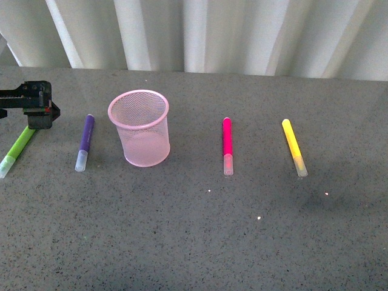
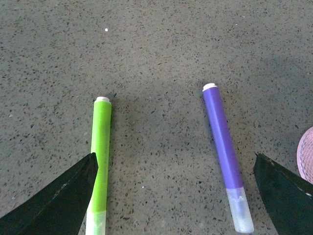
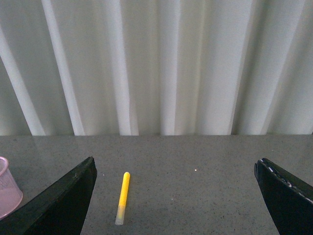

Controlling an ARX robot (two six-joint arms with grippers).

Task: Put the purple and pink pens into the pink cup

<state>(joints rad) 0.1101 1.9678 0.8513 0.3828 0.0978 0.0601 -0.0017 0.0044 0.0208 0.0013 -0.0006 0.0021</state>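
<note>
Grey speckled worktop [image 1: 194,242], with a white pleated curtain [image 1: 212,33] across the top of the front frame.

Pink cup [image 1: 145,145]: wire mesh, upright, mouth open upward, left of centre in the frame.

Purple pen [image 1: 85,142]: flat on the worktop, just left of the cup and not touching it. Its clear cap is toward the lower edge of the frame.

Pink pen [image 1: 227,145]: flat on the worktop, right of centre and well clear of the cup. Its cap is also toward the lower edge. Both pens are outside the cup.

Lime green marker [image 1: 17,148]: far left of the frame, slightly slanted, with its pale end nearest the lower edge.

Yellow marker [image 1: 294,147]: flat, right of the pink pen, at centre right of the frame.

Left arm [image 1: 36,104]: black, at the upper left of the frame, over the far end of the green marker.

Left fingers [image 2: 58,205]: spread wide in the wrist view, gripping nothing. The green marker runs along the inner edge of one finger and is partly hidden by it. The purple pen lies inside the gap, nearer the other finger. A sliver of the cup shows beyond that finger. No finger touches the green marker.

Right fingers [image 3: 54,205]: spread wide in the wrist view, gripping nothing. The view between them takes in the yellow marker, the worktop and the curtain. The right arm does not appear in the front view.
</note>
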